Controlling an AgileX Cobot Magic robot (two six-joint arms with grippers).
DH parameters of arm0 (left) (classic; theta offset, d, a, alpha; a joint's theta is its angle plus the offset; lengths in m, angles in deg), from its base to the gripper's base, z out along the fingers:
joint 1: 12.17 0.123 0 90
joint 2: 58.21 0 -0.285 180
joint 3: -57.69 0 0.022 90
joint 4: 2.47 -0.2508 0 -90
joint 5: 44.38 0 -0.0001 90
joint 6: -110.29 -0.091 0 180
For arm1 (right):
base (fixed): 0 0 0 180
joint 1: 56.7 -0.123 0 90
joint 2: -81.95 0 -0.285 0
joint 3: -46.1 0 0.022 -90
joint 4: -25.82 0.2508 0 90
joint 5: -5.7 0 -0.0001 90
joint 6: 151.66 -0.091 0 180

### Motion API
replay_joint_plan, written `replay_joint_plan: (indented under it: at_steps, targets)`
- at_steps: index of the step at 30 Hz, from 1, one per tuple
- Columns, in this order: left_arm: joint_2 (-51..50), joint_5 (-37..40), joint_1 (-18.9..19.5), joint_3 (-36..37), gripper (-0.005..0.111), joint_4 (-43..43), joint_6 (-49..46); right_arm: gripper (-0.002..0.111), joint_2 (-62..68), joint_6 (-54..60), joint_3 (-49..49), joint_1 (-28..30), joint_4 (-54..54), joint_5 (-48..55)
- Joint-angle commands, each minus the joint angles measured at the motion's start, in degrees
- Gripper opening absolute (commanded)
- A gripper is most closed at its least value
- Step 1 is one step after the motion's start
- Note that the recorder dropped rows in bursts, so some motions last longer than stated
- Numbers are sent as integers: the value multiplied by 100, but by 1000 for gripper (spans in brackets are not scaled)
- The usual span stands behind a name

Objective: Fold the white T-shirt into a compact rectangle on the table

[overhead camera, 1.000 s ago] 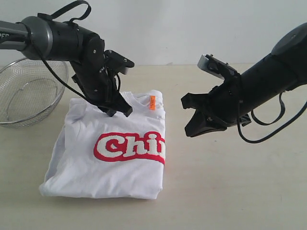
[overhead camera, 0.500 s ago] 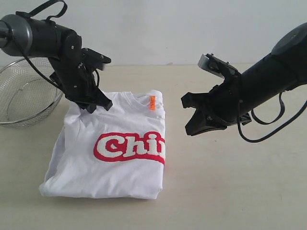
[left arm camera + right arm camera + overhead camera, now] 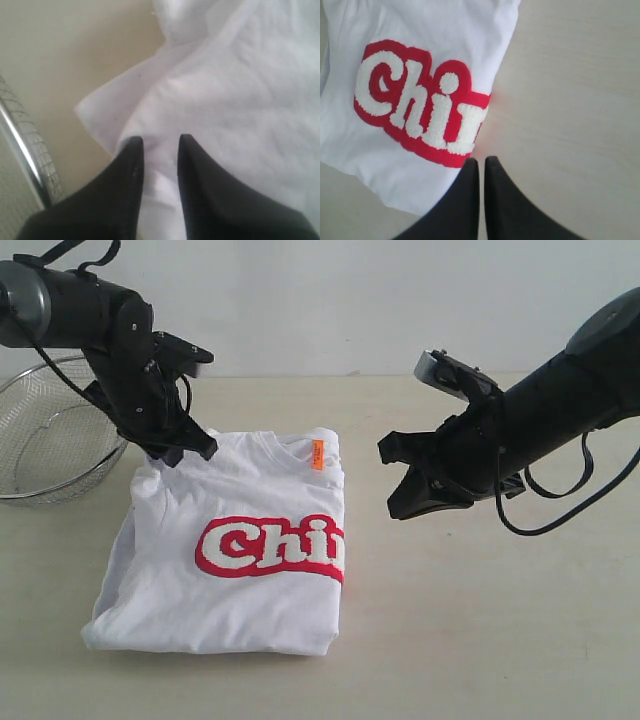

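Beige table [image 3: 480,640], folded white T-shirt [image 3: 230,580], left gripper [image 3: 183,453] parted at its far corner, right gripper [image 3: 398,510] clenched alongside

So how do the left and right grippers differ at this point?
Left gripper sits on the white T-shirt corner nearest the wire bowl, jaws apart with cloth between, grip unclear; right gripper hangs above the table beside the shirt, jaws shut, empty. Both are black, pointing down.
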Motion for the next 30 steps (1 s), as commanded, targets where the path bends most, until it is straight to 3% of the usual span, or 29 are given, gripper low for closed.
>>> replay_joint_plan:
  at_steps: [1,14,18,22,30]
  targets:
    - [151,238,8,-404,21,104,72,0,-79,-43,26,14,18,-109]
    - [860,1347,8,-753,21,562,-45,1,295,-221,26,14,31,-383]
    - [1062,1618,8,-642,21,915,-256,21,661,-47,26,14,362,-228]
    - [1093,1828,-2,-279,21,1165,-398,53,849,797,26,14,1337,58]
    - [1093,1529,-158,635,21,1166,-480,57,1026,1756,26,14,2633,-62]
